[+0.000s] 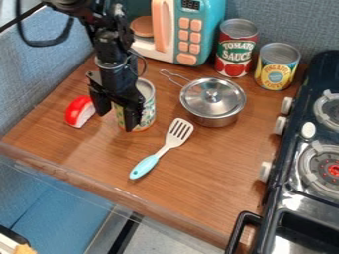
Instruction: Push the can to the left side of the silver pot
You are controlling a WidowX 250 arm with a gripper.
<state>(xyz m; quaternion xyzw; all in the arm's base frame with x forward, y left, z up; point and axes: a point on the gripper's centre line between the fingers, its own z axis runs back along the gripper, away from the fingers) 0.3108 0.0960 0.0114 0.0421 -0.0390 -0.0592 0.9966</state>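
The tin can w/ the patterned paper label [148, 106] stands on the brown wood-look desk [205, 178], L of the round silver pot w/ lid [212, 101] in view & a bit apart from it, so it's prob. already on roughly the side the task wants. The black two-finger pincer [117, 122] hangs down on the can's far side from the pot, i.e. further L, w/ its fingers [134, 117] spread: open, nothing clearly clamped btwn them. The finger nearer the pot overlaps the can's front in view; can't tell if it touches. From the pincer, then, the can lies mostly potward & partly behind that finger; its long axis is upright, approx. in line w/ the hanging pincer. Only one arm here, so that's the near one. Judging by this, the next move turns on that offset: a low, steady sideways push toward the pot should slide the can closer, if it needs any more; pushing high could tip it. The turquoise-handled spatula w/ the pale slotted blade [171, 143] lies in front of the pot, L-ish, so a push drifting frontward might catch it.
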